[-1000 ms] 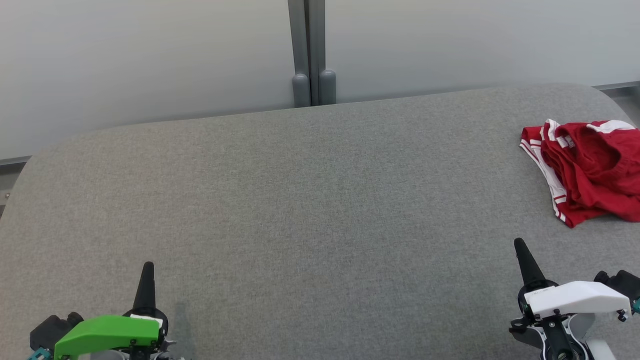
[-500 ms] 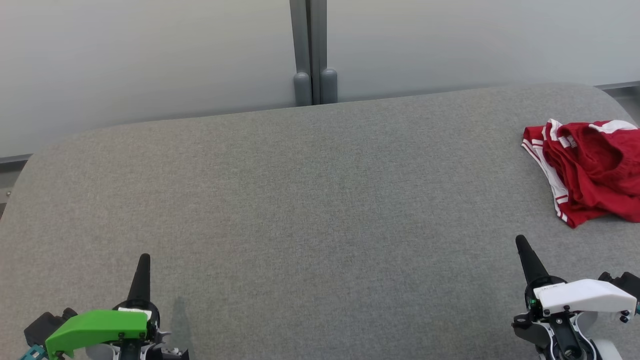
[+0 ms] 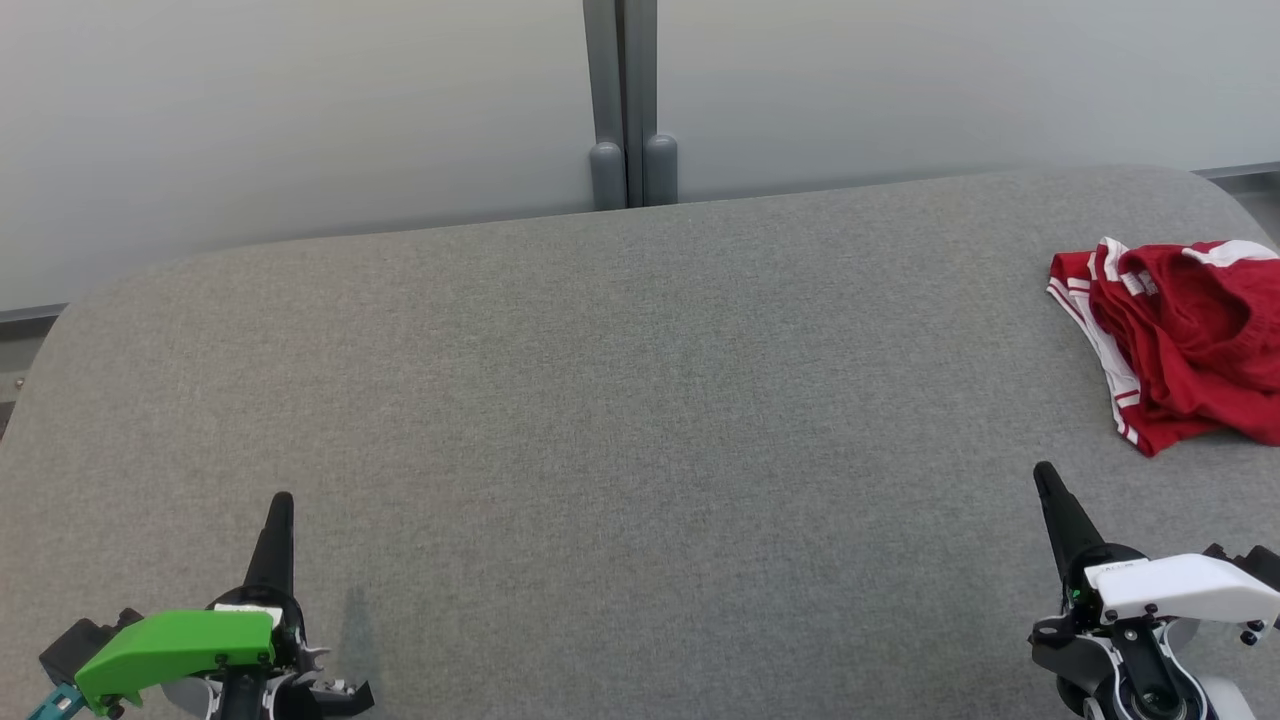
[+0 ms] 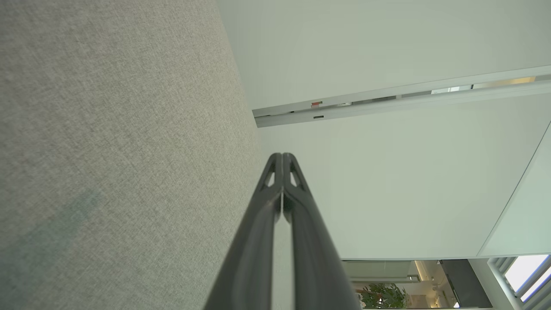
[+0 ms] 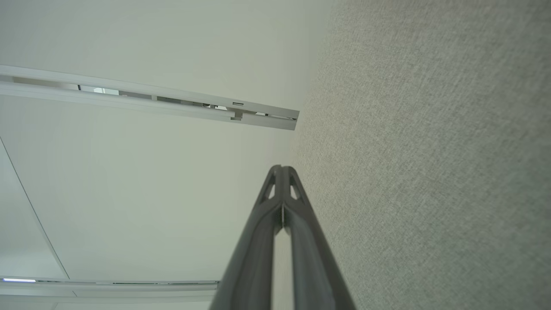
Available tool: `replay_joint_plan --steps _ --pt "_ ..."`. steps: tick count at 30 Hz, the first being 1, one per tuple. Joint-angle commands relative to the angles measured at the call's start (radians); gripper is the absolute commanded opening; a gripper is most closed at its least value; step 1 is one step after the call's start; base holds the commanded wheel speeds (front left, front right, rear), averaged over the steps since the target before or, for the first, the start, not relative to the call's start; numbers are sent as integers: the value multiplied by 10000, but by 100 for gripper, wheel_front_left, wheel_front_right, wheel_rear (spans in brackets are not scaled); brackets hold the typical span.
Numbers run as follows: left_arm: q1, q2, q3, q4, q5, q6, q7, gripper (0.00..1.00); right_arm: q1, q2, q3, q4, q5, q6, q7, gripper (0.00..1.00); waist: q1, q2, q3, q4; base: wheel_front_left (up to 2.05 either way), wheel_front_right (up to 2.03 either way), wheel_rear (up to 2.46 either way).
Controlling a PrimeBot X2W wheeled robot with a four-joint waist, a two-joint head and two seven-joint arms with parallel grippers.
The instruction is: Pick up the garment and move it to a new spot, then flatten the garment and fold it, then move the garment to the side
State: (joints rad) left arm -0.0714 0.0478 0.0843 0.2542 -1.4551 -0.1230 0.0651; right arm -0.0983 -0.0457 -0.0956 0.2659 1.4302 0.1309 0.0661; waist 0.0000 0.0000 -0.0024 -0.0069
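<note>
An office, judging by frosted glass partitions (image 3: 300, 120) and a potted plant (image 4: 383, 297) beyond them.

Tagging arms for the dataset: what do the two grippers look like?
Left gripper: bright green cover, teal bit at its edge, black mounts. Right gripper: white cover with dark screws, black mounts. Both have long dark tapering fingers with small triangular cut-outs near the tips.

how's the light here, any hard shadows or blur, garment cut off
Head view: soft, even light; only a faint shadow on the grey surface beside the left gripper; the red garment is sharp but cropped by the right edge. Left wrist view: a dim greenish patch on that surface, lower left. Right wrist view: even, no glare.
</note>
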Motion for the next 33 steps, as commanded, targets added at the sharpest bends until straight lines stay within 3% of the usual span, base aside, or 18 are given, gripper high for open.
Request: replay_joint_plan --steps 1,25,33 --pt "-221 67 59 -77 -229 -48 75 0 -136 -59 -56 -101 233 -1 79 0 0 0 3 5 0 0 0" --pt "-439 69 322 -102 -1618 -106 515 0 -142 -72 -209 -245 1875 -3 515 0 0 0 55 69 0 0 0" --pt "-435 66 317 -98 -1599 -106 517 0 -140 -72 -205 -241 1843 -3 514 0 0 0 55 69 0 0 0"
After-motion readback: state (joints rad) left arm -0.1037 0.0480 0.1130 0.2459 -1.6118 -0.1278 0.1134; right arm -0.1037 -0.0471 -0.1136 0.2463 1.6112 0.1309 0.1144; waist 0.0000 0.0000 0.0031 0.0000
